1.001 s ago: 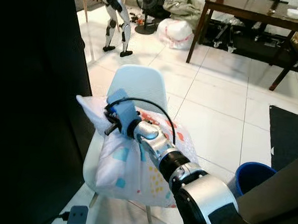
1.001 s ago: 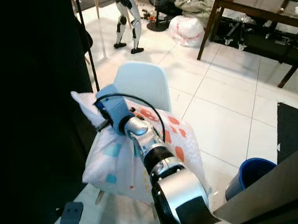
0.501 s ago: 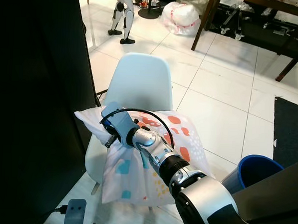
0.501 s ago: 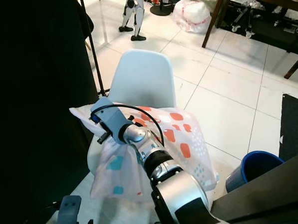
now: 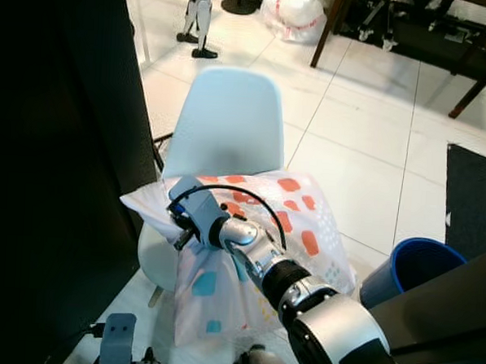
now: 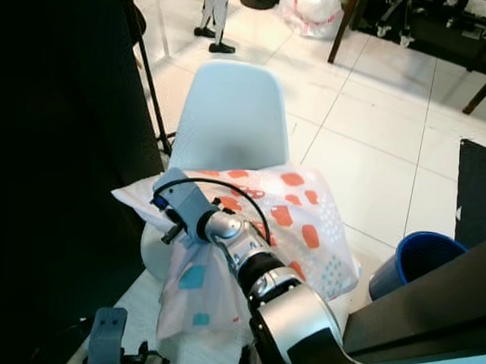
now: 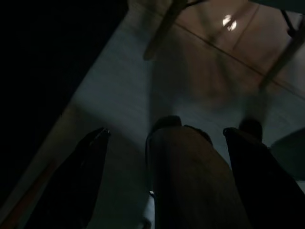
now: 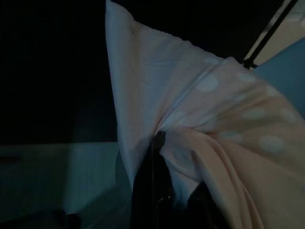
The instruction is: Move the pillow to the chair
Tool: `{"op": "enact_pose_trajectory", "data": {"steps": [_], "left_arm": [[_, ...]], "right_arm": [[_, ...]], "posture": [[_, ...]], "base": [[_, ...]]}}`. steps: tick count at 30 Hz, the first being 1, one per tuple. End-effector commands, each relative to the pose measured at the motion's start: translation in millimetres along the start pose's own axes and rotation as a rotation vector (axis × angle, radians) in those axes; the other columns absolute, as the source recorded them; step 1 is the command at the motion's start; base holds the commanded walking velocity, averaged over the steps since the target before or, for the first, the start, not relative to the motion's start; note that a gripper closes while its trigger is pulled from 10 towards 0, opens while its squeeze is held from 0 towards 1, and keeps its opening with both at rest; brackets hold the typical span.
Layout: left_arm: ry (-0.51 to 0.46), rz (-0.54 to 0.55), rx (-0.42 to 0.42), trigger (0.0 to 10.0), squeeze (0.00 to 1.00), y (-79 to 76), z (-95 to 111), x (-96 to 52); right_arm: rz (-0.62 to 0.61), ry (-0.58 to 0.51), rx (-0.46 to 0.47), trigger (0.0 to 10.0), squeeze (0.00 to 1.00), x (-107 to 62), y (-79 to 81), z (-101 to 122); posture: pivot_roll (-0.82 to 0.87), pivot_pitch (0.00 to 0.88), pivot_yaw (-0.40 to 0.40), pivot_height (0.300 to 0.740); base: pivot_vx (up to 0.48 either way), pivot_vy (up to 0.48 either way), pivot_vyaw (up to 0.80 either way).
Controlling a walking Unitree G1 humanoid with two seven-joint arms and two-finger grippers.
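Note:
A white pillow point(image 5: 298, 226) with orange and blue patches lies across the seat of a pale blue shell chair point(image 5: 230, 120). Its near corner droops over the seat's front edge. My right gripper point(image 5: 185, 225), on a blue wrist, is at the pillow's left corner. In the right wrist view its black fingers point(image 8: 155, 186) are shut on a bunch of the pillow's fabric point(image 8: 200, 124). The left gripper point(image 7: 167, 132) hangs low in the shade over the floor, its two fingers spread apart.
A black panel point(image 5: 58, 140) stands close on the chair's left. A blue bucket point(image 5: 410, 268) sits on the floor to the right, with a dark mat point(image 5: 471, 194) beyond it. Dark table legs point(image 5: 324, 31), a white bag point(image 5: 297, 9) and a small robot figure point(image 5: 198, 21) are farther back.
The camera has tilted down. Relative to the chair, the pillow and my right gripper have come lower and nearer, leaving more of the backrest uncovered.

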State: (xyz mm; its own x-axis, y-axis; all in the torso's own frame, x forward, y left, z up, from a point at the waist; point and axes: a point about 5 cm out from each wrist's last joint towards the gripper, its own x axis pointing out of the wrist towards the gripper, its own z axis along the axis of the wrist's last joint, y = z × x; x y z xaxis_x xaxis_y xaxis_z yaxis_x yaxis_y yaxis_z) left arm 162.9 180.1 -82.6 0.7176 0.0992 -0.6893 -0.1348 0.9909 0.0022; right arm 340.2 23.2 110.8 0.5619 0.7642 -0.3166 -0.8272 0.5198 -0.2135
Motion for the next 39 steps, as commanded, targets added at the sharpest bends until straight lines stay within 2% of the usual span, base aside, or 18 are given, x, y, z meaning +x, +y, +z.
{"op": "enact_pose_trajectory", "data": {"steps": [1, 6, 8, 15, 20, 23, 24, 26, 27, 33, 35, 36, 39], "left_arm": [[0.400, -0.013, -0.042, 10.0, 0.00, -7.0, -94, -44.8], [0.345, 0.004, -0.090, 10.0, 0.00, -5.8, -83, -37.4], [0.296, 0.028, -0.139, 10.0, 0.00, -1.7, -73, -31.2], [0.200, 0.068, -0.177, 10.0, 0.00, 12.1, -53, -21.7], [0.200, 0.082, -0.187, 10.0, 0.00, 15.2, -54, -22.6], [0.226, 0.083, -0.183, 10.0, 0.00, 13.6, -60, -25.7], [0.237, 0.082, -0.180, 10.0, 0.00, 12.6, -63, -27.2], [0.249, 0.082, -0.178, 10.0, 0.00, 11.8, -66, -28.6], [0.279, 0.076, -0.166, 10.0, 0.00, 8.6, -73, -32.5], [0.315, 0.058, -0.133, 10.0, 0.00, 3.4, -81, -37.0], [0.329, 0.056, -0.124, 10.0, 0.00, 2.2, -83, -38.6], [0.329, 0.056, -0.124, 10.0, 0.00, 2.2, -83, -38.6], [0.336, 0.062, -0.120, 10.0, 0.00, 4.1, -84, -39.1]], "right_arm": [[0.172, -0.006, 0.161, 10.0, 0.00, 20.5, 83.0, -11], [0.186, -0.010, 0.159, 10.0, 0.00, 20.8, 87.1, -11], [0.194, -0.013, 0.167, 10.0, 0.00, 21.2, 90.0, -11], [0.198, -0.029, 0.191, 10.0, 0.00, 21.6, 89.9, -9], [0.197, -0.037, 0.177, 10.0, 0.00, 23.5, 90.1, -3], [0.196, -0.082, 0.194, 10.0, 0.00, 27.1, 90.0, 11], [0.199, -0.105, 0.213, 10.0, 0.06, 28.5, 89.5, 18], [0.209, -0.125, 0.229, 10.0, 0.06, 29.8, 89.8, 25], [0.254, -0.181, 0.272, 10.0, 1.00, 33.0, 92.4, 44], [0.346, -0.249, 0.319, 10.0, 1.00, 35.3, 100.2, 66], [0.445, -0.286, 0.339, 10.0, 1.00, 34.1, 107.8, 73], [0.445, -0.286, 0.339, 10.0, 1.00, 34.1, 107.8, 73], [0.578, -0.354, 0.392, 10.0, 1.00, 29.8, 111.7, 80]], "posture": [[0.05, 0.294, -0.144, 0.617], [0.06, 0.288, -0.149, 0.602], [0.07, 0.281, -0.149, 0.592], [0.08, 0.269, -0.144, 0.587], [0.08, 0.267, -0.143, 0.587], [0.09, 0.264, -0.144, 0.587], [0.09, 0.264, -0.145, 0.587], [0.09, 0.261, -0.145, 0.587], [0.09, 0.256, -0.147, 0.587], [0.09, 0.249, -0.147, 0.587], [0.09, 0.245, -0.147, 0.587], [0.09, 0.245, -0.147, 0.587], [0.08, 0.242, -0.147, 0.587]], "base": [[0.000, 0.000, 0.00], [0.000, 0.000, 0.00], [0.000, 0.000, 0.00], [0.000, 0.000, 0.00], [0.000, 0.000, 0.00], [0.000, 0.000, 0.00], [0.000, 0.000, 0.00], [0.000, 0.000, 0.00], [0.000, 0.000, 0.00], [0.000, 0.000, 0.00], [0.000, 0.000, 0.00], [0.000, 0.000, 0.00], [0.000, 0.000, 0.00]]}}
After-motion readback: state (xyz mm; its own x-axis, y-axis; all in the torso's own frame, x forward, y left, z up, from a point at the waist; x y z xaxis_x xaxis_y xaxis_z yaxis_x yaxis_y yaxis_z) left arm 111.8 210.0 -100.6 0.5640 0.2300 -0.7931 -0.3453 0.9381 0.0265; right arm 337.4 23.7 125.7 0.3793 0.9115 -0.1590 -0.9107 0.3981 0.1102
